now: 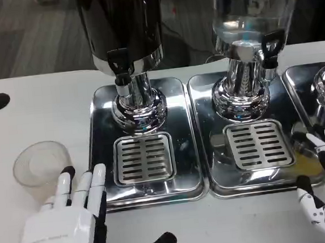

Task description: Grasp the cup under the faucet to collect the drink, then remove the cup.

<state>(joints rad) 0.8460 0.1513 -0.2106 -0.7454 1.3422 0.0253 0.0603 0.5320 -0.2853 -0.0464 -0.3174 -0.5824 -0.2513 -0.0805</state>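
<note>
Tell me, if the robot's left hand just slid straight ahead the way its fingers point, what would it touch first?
Probably the clear plastic cup: the left hand has its fingertips right by the cup's near rim, though depth is unclear.

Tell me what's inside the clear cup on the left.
The clear plastic cup looks empty; the table's white surface shows through its wall. The left hand reaches toward its near rim, with fingertips covering a bit of that edge.
</note>
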